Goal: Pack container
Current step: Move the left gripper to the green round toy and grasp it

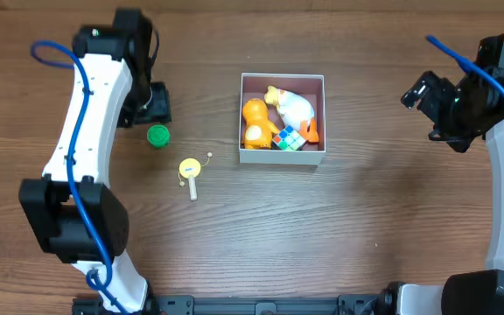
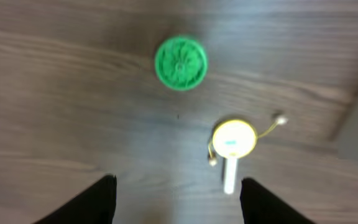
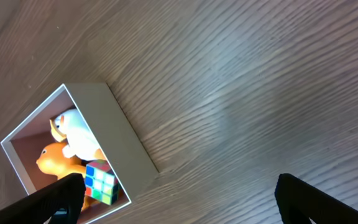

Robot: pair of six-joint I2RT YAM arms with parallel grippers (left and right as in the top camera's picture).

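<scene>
Box [image 1: 283, 157] at mid-table, holding an orange toy [image 1: 255, 122], a white toy [image 1: 294, 107] and a cube [image 1: 289, 138]; green disc [image 1: 157, 136] and yellow rattle [image 1: 190, 170] lying apart, left of it; left gripper [image 2: 179, 193] near the disc, jaws apart, empty; right gripper [image 3: 179, 202] well right of the box, jaws apart, empty.

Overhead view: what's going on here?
Two arms are packing small toys into the container. An orange toy, a white toy and a colour cube lie inside it. A green disc and a yellow drum toy lie on the table on the left arm's side, not yet packed. The left gripper hovers open near the green disc, empty. The right gripper is open and empty, off to the container's other side.
</scene>
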